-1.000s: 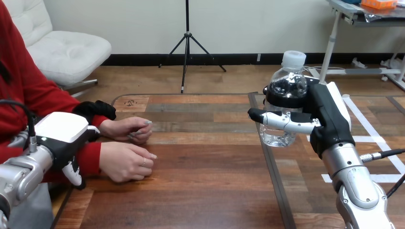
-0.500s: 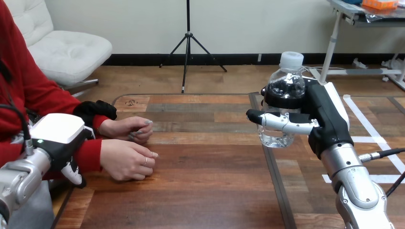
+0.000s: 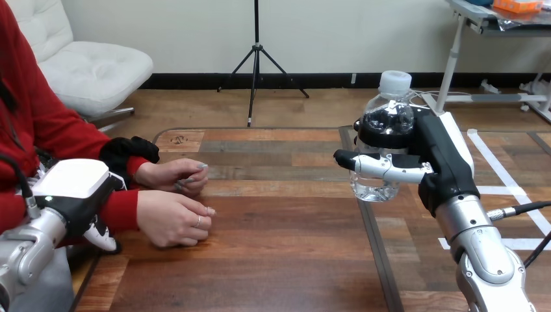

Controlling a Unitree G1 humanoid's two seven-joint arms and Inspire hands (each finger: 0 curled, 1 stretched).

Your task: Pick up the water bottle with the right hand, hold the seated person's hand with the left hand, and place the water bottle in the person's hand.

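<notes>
A clear water bottle (image 3: 388, 120) with a white cap hangs upright above the table's right half. My right hand (image 3: 443, 156) is shut on it, fingers wrapped round its upper part and the thumb across its middle. At the left, the person's two hands rest on the wooden table (image 3: 273, 260): the nearer hand (image 3: 172, 220) lies loosely closed, palm down, and the farther hand (image 3: 172, 175) lies just behind it. My left hand (image 3: 73, 192) sits against the near side of the red sleeve (image 3: 120, 211), behind the nearer hand's wrist. Its fingers (image 3: 102, 235) hang down relaxed and open.
A dark seam (image 3: 371, 227) runs front to back across the table, under the bottle. The table's left edge (image 3: 84, 286) passes below my left hand. Bare wood stretches between the person's hands and the bottle.
My left hand has slid a little to the left and lower along the red sleeve. The right hand and the bottle have barely shifted. The person's hands stay in place.
</notes>
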